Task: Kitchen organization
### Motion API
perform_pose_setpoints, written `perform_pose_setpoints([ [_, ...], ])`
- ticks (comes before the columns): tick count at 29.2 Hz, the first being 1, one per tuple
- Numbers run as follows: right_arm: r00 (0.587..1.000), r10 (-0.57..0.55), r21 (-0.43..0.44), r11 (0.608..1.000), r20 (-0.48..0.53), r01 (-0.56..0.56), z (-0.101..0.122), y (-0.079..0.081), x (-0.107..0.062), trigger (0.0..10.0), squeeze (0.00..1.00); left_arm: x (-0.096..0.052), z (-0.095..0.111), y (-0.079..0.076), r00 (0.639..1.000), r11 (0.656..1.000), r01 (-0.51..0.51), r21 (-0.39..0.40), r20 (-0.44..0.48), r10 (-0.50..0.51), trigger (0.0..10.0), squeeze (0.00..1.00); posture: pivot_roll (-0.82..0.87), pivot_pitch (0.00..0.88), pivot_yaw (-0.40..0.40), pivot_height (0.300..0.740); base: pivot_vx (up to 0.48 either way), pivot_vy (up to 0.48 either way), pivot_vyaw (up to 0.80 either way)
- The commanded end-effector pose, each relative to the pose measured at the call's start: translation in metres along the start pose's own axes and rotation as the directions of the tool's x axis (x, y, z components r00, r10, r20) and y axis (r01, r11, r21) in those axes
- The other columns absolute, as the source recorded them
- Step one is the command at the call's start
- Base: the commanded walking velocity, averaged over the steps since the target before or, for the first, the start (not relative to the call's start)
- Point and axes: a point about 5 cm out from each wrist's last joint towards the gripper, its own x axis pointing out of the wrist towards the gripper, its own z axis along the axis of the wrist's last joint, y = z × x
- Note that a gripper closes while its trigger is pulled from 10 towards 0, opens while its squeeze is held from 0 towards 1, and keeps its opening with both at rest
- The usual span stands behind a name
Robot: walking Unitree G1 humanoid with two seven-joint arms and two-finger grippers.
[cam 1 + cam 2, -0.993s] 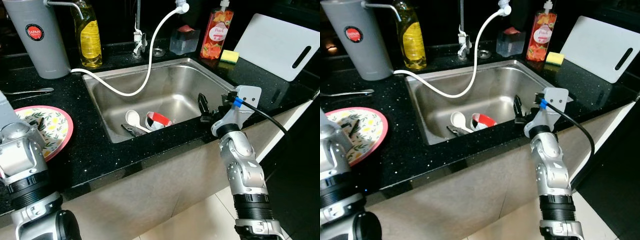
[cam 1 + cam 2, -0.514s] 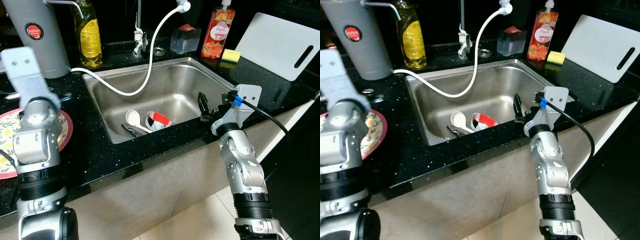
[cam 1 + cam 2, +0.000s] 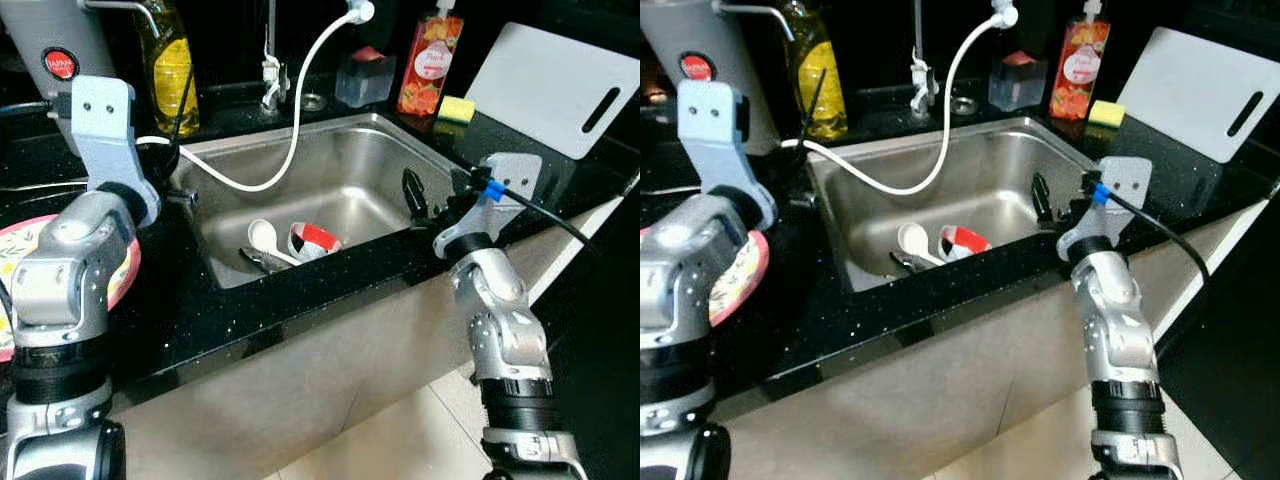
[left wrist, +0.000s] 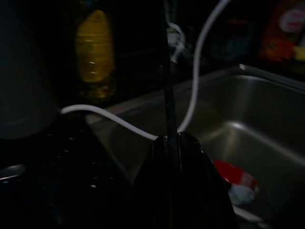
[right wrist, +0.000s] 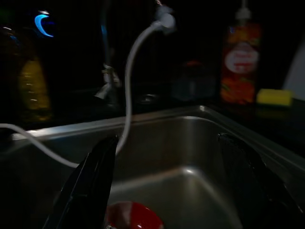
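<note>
Left gripper (image 4: 174,143) is pinching a thin black stick (image 4: 167,90) over the sink (image 3: 330,165) rim's left edge; right gripper (image 5: 171,191) is hovering wide open above the basin.

the left arm is raised with its wrist bent forward, and the left gripper (image 4: 174,143) is closed on a thin dark stick. the right arm is bent upward, and the right gripper (image 5: 171,181) is held with fingers spread wide.
</note>
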Motion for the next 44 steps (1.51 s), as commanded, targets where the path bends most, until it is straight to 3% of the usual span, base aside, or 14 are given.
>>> perform_pose_setpoints([
  [1,0.981,0.18,0.014,0.983,0.066,-0.181,0.024,0.016,0.0,10.0,0.0,-0.004,0.001,-0.004,0.997,0.997,0.075,0.031,-0.003,-0.075,10.0,0.0,-0.09,0.106,-0.012,0.74,0.0,0.0,0.0],
  [3,0.949,0.3,0.018,0.953,0.093,-0.303,0.036,0.028,-0.002,10.0,0.0,-0.006,-0.001,-0.006,0.993,0.993,0.115,0.035,-0.015,-0.115,10.0,0.0,-0.09,0.107,-0.014,0.74,0.0,0.0,0.0],
  [9,0.893,0.439,0.03,0.896,0.103,-0.444,0.047,0.04,-0.008,10.0,0.0,-0.011,0.0,-0.007,0.98,0.98,0.199,0.02,-0.027,-0.199,10.0,0.0,-0.09,0.109,-0.017,0.74,0.0,0.0,0.0],
  [12,0.877,0.469,0.036,0.879,0.101,-0.475,0.048,0.042,-0.01,10.0,0.0,-0.013,0.001,-0.008,0.973,0.974,0.228,0.006,-0.023,-0.228,10.0,0.0,-0.09,0.111,-0.017,0.74,0.0,0.0,0.0],
  [16,0.858,0.508,0.052,0.858,0.075,-0.512,0.044,0.044,-0.014,10.0,0.0,-0.021,0.007,-0.013,0.945,0.945,0.327,-0.019,0.027,-0.327,10.0,0.0,-0.09,0.114,-0.018,0.74,0.0,0.0,0.0],
  [18,0.844,0.534,0.066,0.841,0.053,-0.537,0.042,0.045,-0.017,10.0,0.0,-0.025,0.013,-0.014,0.913,0.914,0.403,-0.052,0.082,-0.399,10.0,0.0,-0.09,0.115,-0.019,0.74,0.0,0.0,0.0],
  [22,0.838,0.544,0.087,0.834,0.044,-0.545,0.04,0.046,-0.018,10.0,0.0,-0.028,0.014,-0.017,0.891,0.892,0.448,-0.063,0.106,-0.441,10.0,0.0,-0.09,0.115,-0.019,0.74,0.0,0.0,0.0],
  [27,0.851,0.522,0.179,0.832,0.064,-0.524,0.04,0.048,-0.016,10.0,0.0,-0.031,0.009,-0.028,0.85,0.85,0.523,-0.061,0.115,-0.515,10.0,0.0,-0.1,0.116,-0.02,0.74,0.0,0.0,0.0],
  [28,0.85,0.519,0.265,0.81,0.094,-0.524,0.041,0.05,-0.015,10.0,0.0,-0.034,0.006,-0.036,0.823,0.822,0.565,-0.067,0.117,-0.556,10.0,0.0,-0.1,0.118,-0.022,0.74,0.0,0.0,0.0],
  [29,0.847,0.52,0.304,0.793,0.114,-0.528,0.043,0.051,-0.015,10.0,0.0,-0.034,0.004,-0.038,0.819,0.817,0.572,-0.072,0.113,-0.563,10.0,0.0,-0.1,0.118,-0.022,0.74,0.0,0.0,0.0],
  [35,0.814,0.554,0.39,0.72,0.174,-0.574,0.049,0.056,-0.016,10.0,0.0,-0.034,0.002,-0.043,0.802,0.796,0.596,-0.107,0.127,-0.584,10.0,0.0,-0.11,0.118,-0.025,0.74,0.0,0.0,0.0],
  [37,0.806,0.56,0.439,0.686,0.192,-0.581,0.049,0.059,-0.016,10.0,0.0,-0.034,0.002,-0.052,0.779,0.768,0.626,-0.133,0.152,-0.608,10.0,0.0,-0.11,0.116,-0.026,0.74,0.0,0.0,0.0],
  [41,0.803,0.561,0.465,0.668,0.199,-0.582,0.048,0.061,-0.016,10.0,0.0,-0.034,0.003,-0.056,0.767,0.75,0.641,-0.164,0.18,-0.616,10.0,0.0,-0.11,0.115,-0.025,0.74,0.0,0.0,0.0],
  [44,0.806,0.558,0.54,0.624,0.199,-0.565,0.044,0.067,-0.014,10.0,0.0,-0.035,0.007,-0.068,0.727,0.684,0.685,-0.249,0.273,-0.629,10.0,0.0,-0.11,0.115,-0.029,0.74,0.0,0.0,0.0],
])
